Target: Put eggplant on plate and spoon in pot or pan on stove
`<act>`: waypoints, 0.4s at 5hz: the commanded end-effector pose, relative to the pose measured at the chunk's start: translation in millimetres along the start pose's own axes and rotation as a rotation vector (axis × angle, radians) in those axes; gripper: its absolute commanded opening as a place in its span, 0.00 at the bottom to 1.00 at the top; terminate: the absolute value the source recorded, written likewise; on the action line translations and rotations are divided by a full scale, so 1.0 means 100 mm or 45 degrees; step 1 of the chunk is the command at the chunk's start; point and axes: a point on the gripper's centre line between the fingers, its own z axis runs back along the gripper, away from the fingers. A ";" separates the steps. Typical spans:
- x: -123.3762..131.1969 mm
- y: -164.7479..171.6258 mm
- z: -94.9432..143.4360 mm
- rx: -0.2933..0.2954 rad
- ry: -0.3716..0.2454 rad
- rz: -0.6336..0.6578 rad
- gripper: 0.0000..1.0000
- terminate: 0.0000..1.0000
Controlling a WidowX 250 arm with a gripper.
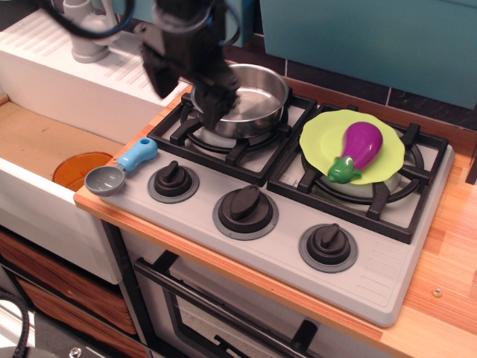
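Observation:
The purple eggplant (361,145) with its green cap lies on the lime-green plate (319,142), which rests on the right burner grate of the grey stove (291,250). The steel pot (250,93) stands empty on the left burner. The spoon (119,168), grey bowl and light-blue handle, lies on the stove's front left corner. My gripper (188,97) hangs over the pot's left rim, blurred by motion, with its fingers spread apart and nothing between them. It is well above and to the right of the spoon.
An orange disc (80,170) lies in the sink basin at the left. A grey faucet (86,30) and a white drainboard (104,71) stand behind it. Three black knobs line the stove's front. Wooden counter (447,268) runs along the right.

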 end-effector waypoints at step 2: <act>-0.23 0.28 -0.07 0.010 -0.097 0.067 1.00 0.00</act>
